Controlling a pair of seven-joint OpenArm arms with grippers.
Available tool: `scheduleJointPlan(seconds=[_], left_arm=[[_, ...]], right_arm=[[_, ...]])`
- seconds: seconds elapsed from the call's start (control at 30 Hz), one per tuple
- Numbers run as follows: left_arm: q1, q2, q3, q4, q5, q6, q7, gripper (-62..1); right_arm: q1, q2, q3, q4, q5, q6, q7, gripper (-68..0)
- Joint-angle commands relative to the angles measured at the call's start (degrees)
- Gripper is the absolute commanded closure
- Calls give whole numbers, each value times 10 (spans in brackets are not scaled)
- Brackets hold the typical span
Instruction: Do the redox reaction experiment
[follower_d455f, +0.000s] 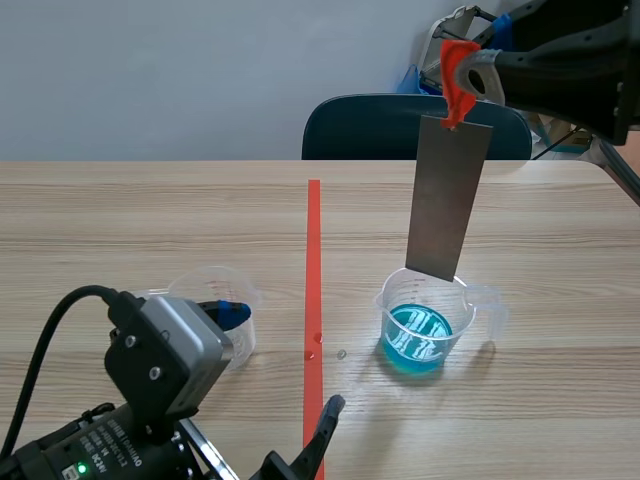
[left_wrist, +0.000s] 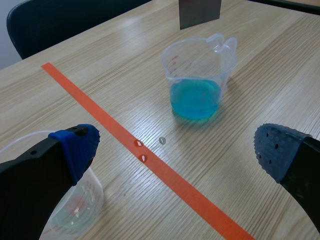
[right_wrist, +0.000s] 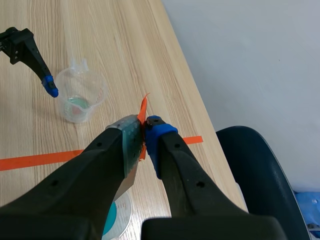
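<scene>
The metal strip (follower_d455f: 448, 195) is hung above the filled beaker (follower_d455f: 425, 335); the empty beaker (left_wrist: 77, 207) is set left. The tape line (follower_d455f: 314, 280) is laid between the beakers

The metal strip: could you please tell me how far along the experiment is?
Done: blue liquid sits in the beaker. In hand: the right gripper is shut on the metal strip at its orange tab, hanging above the beaker, not yet in the liquid. Left: dipping it. The left gripper is open beside a clear cup.
</scene>
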Motion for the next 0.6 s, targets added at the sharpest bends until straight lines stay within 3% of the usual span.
scheduleJointPlan(seconds=[0.0, 0.37, 0.57], left_arm=[[-2, 17, -3, 10, -2, -2, -8, -623], [-36, 81, -3, 8, -2, 0, 18, -620], [-70, 83, -3, 6, -10, -8, 54, -615]], right_arm=[[7, 0, 12, 8, 6, 4, 9, -8], [7, 0, 12, 8, 6, 4, 9, -8], [7, 0, 12, 8, 6, 4, 9, -8]])
